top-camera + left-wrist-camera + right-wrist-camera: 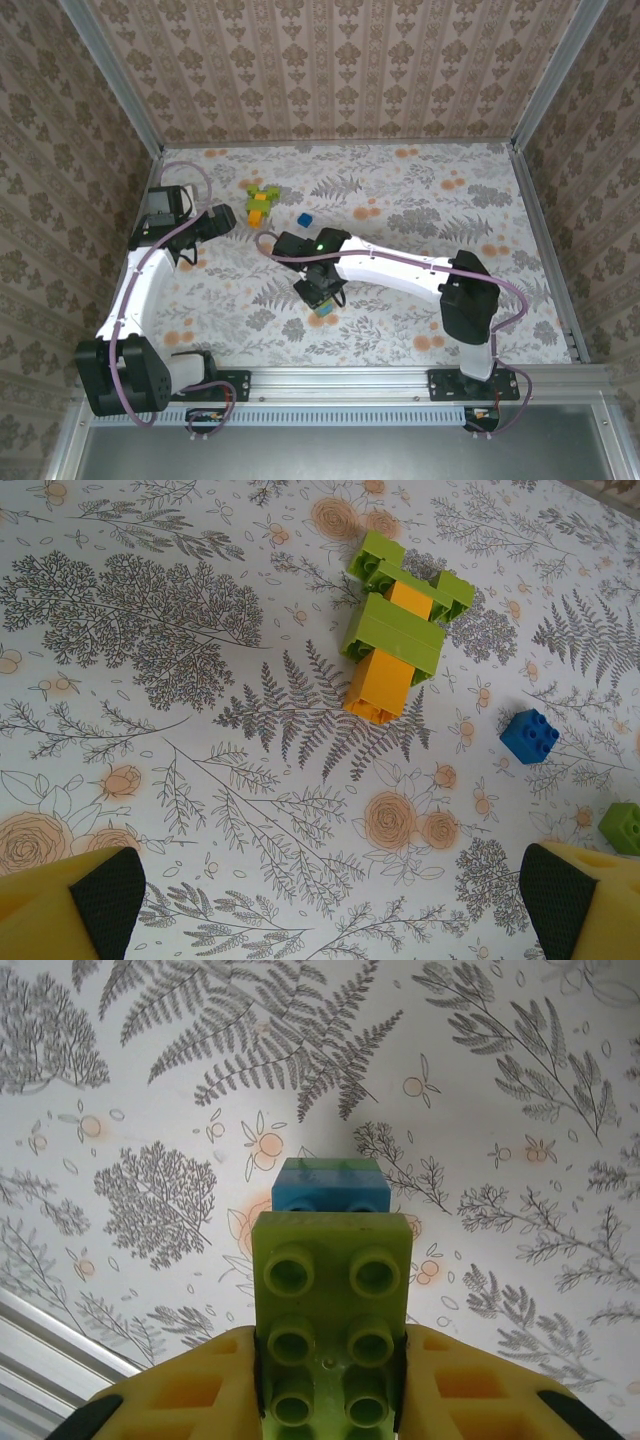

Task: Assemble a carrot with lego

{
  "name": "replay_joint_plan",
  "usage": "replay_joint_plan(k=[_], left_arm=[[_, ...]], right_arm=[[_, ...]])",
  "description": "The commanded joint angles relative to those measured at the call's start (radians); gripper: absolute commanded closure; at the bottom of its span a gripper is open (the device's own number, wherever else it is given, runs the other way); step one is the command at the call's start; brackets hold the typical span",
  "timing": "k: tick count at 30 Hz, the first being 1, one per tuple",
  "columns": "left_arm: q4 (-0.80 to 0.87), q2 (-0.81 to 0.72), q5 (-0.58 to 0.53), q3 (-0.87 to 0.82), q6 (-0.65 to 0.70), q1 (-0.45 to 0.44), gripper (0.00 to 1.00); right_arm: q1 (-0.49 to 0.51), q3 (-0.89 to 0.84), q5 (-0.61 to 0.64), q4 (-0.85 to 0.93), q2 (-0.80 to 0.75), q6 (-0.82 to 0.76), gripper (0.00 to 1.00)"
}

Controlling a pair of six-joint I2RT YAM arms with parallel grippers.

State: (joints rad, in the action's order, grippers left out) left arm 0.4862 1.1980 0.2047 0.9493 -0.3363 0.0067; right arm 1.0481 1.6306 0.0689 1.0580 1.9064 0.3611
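A partly built lego piece of light green and orange bricks (258,203) lies on the flowered table at the back left, and it also shows near the top of the left wrist view (398,630). A loose blue brick (304,220) (529,736) sits just to its right. My left gripper (222,220) (330,905) stands open beside the built piece, with only table between its pads. My right gripper (322,295) (330,1375) hovers mid-table, shut on a light green brick (332,1305) that has a blue brick (330,1188) stuck on its far end.
Patterned walls (330,70) close the table in at the back and both sides. A metal rail (350,380) runs along the near edge and shows again at the lower left of the right wrist view (45,1345). Something light green (624,827) sits at the left wrist view's right edge.
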Motion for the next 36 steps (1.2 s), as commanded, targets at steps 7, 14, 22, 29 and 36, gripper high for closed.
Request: replay_joint_plan(k=[7,14,22,29,36], left_arm=[[0.016,0.008,0.001,0.023,0.023,-0.007,0.0],[0.015,0.01,0.005,0.023,0.023,-0.007,0.0],[0.014,0.012,0.007,0.024,0.023,-0.006,0.0],[0.016,0.014,0.007,0.026,0.023,-0.005,0.0],[0.014,0.015,0.01,0.028,0.022,-0.005,0.0]], right_arm=[[-0.008,0.027,-0.092,0.114,0.058,-0.47,0.63],[-0.008,0.064,-0.077,0.156,0.069,-0.688,0.61],[-0.004,0.123,-0.069,0.209,0.086,-0.787,0.54],[-0.003,0.11,-0.092,0.171,0.076,-0.822,0.49],[-0.006,0.1,-0.053,0.113,0.033,-0.813,0.35]])
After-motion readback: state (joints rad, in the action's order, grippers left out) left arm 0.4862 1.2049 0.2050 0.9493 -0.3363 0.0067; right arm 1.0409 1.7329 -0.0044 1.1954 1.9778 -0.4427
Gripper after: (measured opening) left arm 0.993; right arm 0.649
